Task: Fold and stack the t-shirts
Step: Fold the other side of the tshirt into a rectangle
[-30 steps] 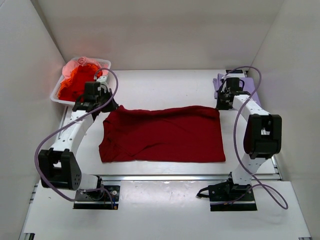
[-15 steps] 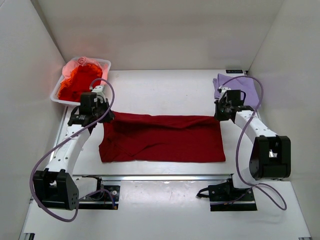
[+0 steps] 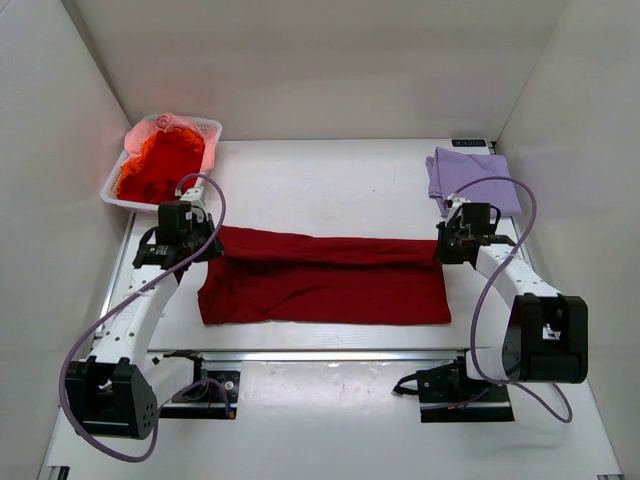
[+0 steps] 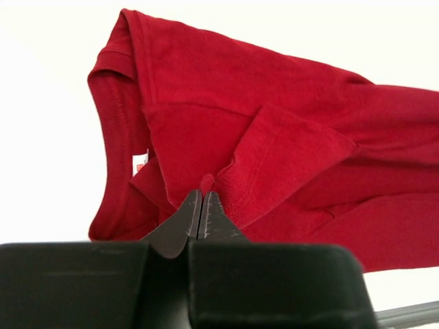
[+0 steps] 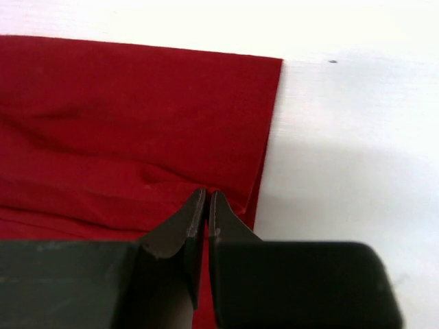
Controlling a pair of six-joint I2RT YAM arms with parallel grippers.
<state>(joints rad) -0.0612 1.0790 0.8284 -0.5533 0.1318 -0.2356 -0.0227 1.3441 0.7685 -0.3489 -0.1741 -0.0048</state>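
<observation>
Now nearer: far hem, red t-shirt (image 3: 330, 295).

The top cam is sitting high up behind the arm bases, looking down and forward from far off. It's taking in the whole table (image 3: 330, 185), with the bases at 6 o'clock, the basket (image 3: 211, 125) at 10 and the lavender shirt (image 3: 470, 175) at 2. Each wrist cam is peering along its own fingers from really close. The left gripper (image 4: 201, 197) cam is filling up with the collar end of the dark red shirt (image 3: 330, 285), and the right gripper (image 5: 208, 197) cam with the hem corner. All three are sharing that shirt, its 9 and 3 o'clock ends.
</observation>
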